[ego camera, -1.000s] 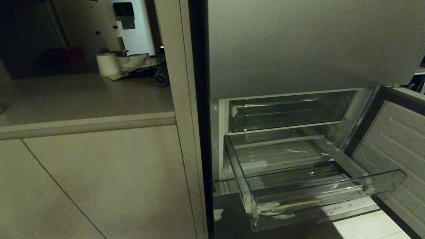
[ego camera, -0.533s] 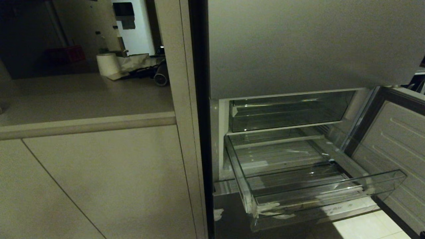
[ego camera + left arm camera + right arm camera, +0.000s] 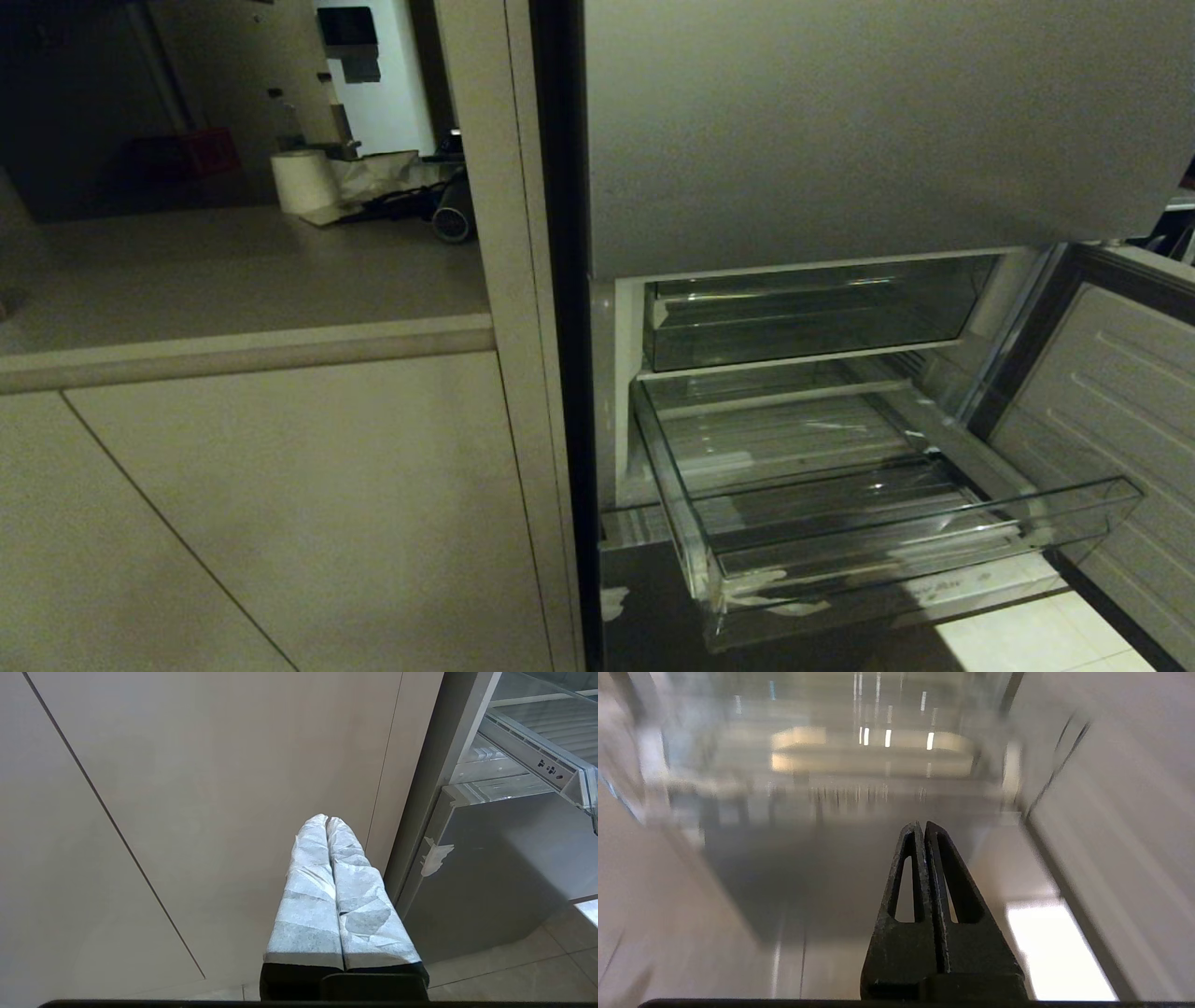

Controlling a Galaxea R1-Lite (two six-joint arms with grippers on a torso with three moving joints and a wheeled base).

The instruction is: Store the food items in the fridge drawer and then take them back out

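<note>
The fridge drawer [image 3: 934,537], a clear plastic bin with a ribbed floor, stands pulled out and holds nothing; white tape scraps mark its front. No food items show in any view. Neither arm appears in the head view. My left gripper [image 3: 327,819], its fingers wrapped in white tape, is shut on nothing low in front of the beige cabinet, with the drawer's corner [image 3: 551,765] off to one side. My right gripper [image 3: 920,825] is shut and empty, pointing at the grey panel below the blurred drawer [image 3: 859,751].
The fridge door [image 3: 1111,392] hangs open on the right of the drawer. A second clear drawer [image 3: 812,313] sits pushed in above it. On the left are a beige cabinet front [image 3: 280,504] and a counter bearing a paper roll [image 3: 303,180]. Pale floor tiles [image 3: 1027,644] lie below.
A small dark shape that showed at the lower right corner of the head view half a second ago is gone. The drawer and door have not moved.
</note>
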